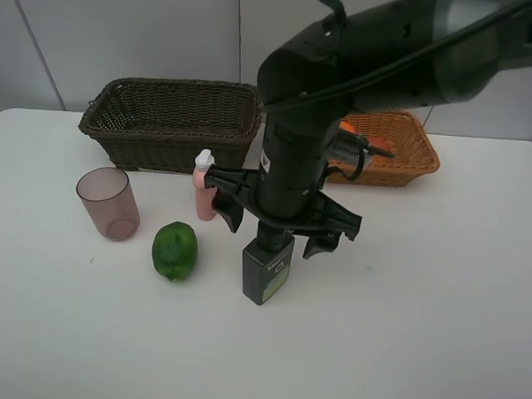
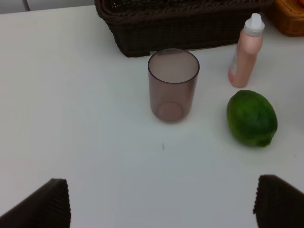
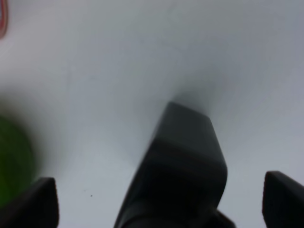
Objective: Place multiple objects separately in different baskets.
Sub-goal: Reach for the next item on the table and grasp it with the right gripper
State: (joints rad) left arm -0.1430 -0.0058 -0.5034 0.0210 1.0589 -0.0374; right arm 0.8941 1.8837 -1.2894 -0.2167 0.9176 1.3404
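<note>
The white table (image 1: 437, 331) lay under both hands. Beyond the right gripper (image 1: 276, 233), toward the wall and over on the left arm's side, stood the deep dark brown basket (image 1: 168, 120). The shallower orange-tan basket (image 1: 400, 152) sat beyond the same gripper on its other side, partly hidden by the arm.

The right gripper hung with its jaws spread wide. The dark green pump bottle (image 1: 265, 272) stood on the table between them. In the right wrist view a gap showed on each side of the bottle, so nothing was pinched.

The translucent mauve cup (image 2: 173, 85) stood upright straight ahead of the left gripper (image 2: 164, 202), whose jaws were also spread wide with nothing between them. The lime (image 1: 175, 250) lay ahead of that gripper toward the right arm's side, between the cup and the pump bottle. The pink bottle (image 1: 203, 186), upright with its white cap on, stood close beside the right gripper's nearer finger; whether they touched could not be told.
</note>
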